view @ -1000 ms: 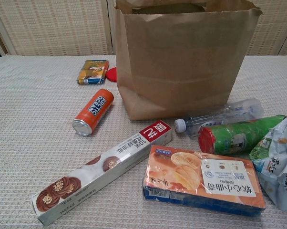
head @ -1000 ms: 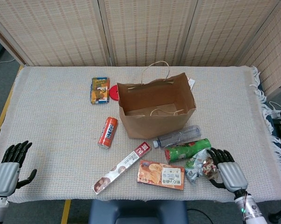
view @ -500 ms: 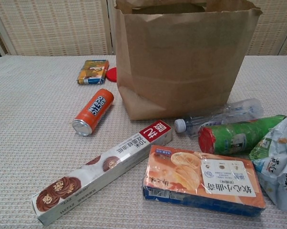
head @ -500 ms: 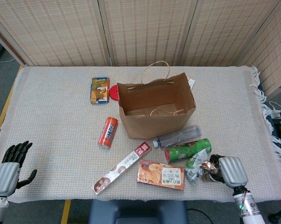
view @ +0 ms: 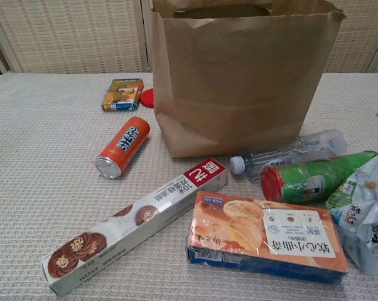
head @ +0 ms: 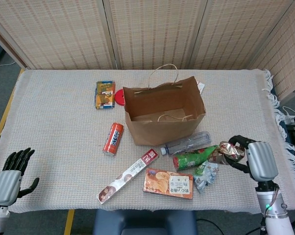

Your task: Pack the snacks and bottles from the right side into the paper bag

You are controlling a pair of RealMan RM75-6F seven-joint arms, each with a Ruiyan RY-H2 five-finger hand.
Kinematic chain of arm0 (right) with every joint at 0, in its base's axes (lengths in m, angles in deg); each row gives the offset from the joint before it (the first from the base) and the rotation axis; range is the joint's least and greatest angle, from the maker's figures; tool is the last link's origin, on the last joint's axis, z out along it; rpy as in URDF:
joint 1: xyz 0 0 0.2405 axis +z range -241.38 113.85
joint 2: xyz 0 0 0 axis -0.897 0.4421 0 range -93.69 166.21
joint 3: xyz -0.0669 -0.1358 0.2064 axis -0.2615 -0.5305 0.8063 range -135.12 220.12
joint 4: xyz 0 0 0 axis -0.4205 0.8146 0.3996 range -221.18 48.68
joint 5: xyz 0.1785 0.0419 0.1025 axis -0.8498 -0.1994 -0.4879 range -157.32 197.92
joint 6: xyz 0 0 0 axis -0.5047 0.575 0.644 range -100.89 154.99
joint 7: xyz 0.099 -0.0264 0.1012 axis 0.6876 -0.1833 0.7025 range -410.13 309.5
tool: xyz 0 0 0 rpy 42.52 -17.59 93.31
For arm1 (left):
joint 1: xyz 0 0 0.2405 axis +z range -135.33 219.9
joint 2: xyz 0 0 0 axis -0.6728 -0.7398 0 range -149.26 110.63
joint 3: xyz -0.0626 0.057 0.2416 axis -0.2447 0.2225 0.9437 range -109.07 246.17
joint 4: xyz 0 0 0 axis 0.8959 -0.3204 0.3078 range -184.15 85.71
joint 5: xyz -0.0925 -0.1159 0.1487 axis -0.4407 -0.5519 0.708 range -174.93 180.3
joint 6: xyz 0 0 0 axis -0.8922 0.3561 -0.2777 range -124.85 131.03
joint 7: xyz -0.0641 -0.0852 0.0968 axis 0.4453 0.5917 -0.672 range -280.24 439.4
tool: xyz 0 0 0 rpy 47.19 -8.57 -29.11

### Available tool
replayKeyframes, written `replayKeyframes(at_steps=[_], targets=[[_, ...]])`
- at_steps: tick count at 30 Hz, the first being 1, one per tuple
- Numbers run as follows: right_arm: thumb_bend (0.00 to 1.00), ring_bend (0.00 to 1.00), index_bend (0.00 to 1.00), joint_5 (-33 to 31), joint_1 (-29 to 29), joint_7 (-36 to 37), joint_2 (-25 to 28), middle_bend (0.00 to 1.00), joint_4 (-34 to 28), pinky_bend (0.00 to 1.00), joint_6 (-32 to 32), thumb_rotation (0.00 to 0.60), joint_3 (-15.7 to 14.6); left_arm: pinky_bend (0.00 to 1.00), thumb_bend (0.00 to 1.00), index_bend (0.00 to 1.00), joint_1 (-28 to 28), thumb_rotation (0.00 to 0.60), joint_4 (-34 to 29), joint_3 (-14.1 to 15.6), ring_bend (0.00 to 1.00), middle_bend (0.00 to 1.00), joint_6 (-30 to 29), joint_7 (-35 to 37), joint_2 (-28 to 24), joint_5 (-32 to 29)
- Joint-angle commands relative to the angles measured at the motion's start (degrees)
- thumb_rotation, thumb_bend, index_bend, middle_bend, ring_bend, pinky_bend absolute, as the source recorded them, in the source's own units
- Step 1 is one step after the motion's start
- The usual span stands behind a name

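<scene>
— Status on the hands?
— My right hand (head: 253,157) grips a small crinkled snack packet (head: 232,149), lifted near the table's (head: 54,127) right edge. Left hand (head: 10,171) sits at the front-left corner, fingers spread, holding nothing.
— Bag?
— Paper bag (head: 163,111) stands upright mid-table, open. Clear bottle (head: 186,143) and green can (head: 196,157) lie just in front of it.

orange can (view: 121,147), left of the paper bag (view: 239,78): "ARCTIC OCEAN" | long biscuit box (view: 135,224), in front of the bag: "10" and Chinese characters
</scene>
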Motion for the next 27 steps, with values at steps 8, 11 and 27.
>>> replayKeyframes(at_steps=[8,11,27], targets=[[0.41,0.64,0.77,-11.7,12.4,-13.4,0.9,0.62,-9.8,0.76,3.4,0.6,17.2,0.02,0.34,0.0,0.0,0.6,0.0,0.0,0.0,0.0,-0.1,-0.1,0.0,0.3],[0.41,0.64,0.77,-16.1,17.3,-19.7,-2.0,0.62,-7.5,0.76,3.1,0.6,19.3,0.02,0.34,0.0,0.0,0.6,-0.1,0.1,0.0,0.0,-0.1,0.0,-0.1,0.2],[0.41,0.63,0.75,-26.6,34.5,-30.4,-21.5,0.62,20.1,0.76,0.3,0.6,17.9,0.02,0.34,0.0,-0.2,0.6,0.1,0.1,0.0,0.0,0.5,0.6,-0.4,0.0]])
